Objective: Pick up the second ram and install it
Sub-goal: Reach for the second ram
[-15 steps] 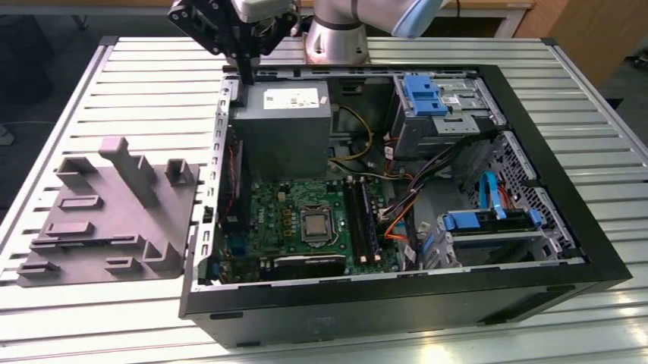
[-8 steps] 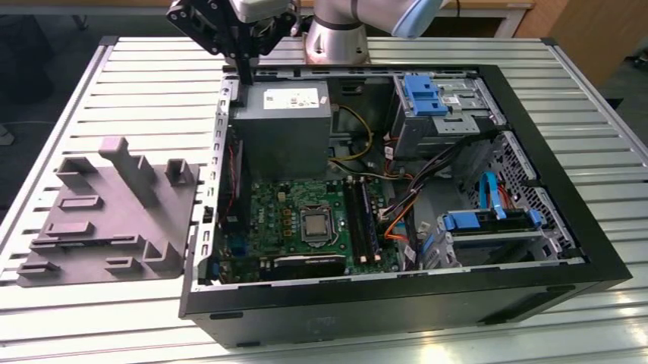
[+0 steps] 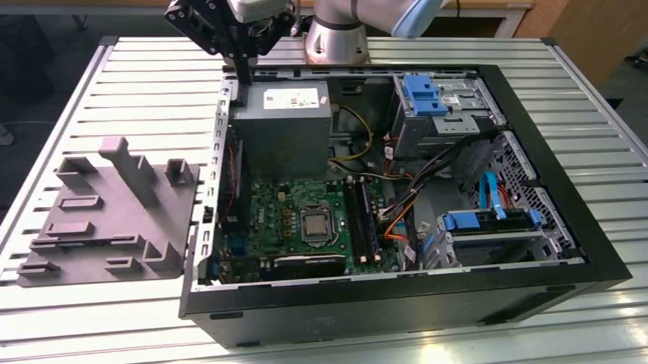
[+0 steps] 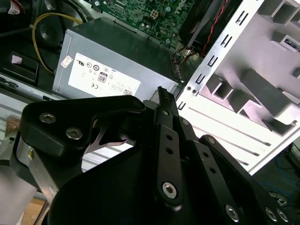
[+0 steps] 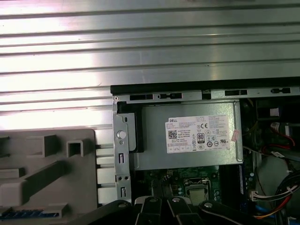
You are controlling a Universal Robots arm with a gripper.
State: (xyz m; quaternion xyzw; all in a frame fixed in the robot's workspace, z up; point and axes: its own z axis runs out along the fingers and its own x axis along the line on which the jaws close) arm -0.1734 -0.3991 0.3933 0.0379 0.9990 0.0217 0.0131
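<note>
Checking the gripper [image 3: 243, 76] first, we found its fingers [image 4: 164, 136] clenched, tip to tip, in both the exterior view and the second wrist view. Nothing sat between the tips. The gripper hung above the rear wall of the PC case [image 3: 567, 227], at the corner of the grey PSU [image 3: 281, 114], toward the exterior view's left of that unit and apart from both.

Re task item: the first wrist view gave us the second ram [image 5: 30, 214], a bluish strip lying flat on the grey fixture [image 5: 47, 164]. The fixture stood on the slatted table [image 5: 150, 47] just beside the case. The ram was well apart from the gripper.

View differences, as noted:
- Exterior view: whole case interior, incl. green motherboard [image 3: 294, 220], black memory slots [image 3: 360, 220] and blue drive brackets [image 3: 423, 95].
- Second wrist view: closed fingertips close up, set against the PSU edge and the case's slotted wall.
- First wrist view: PSU label side, table slats behind the case, and the ram on the fixture.
</note>
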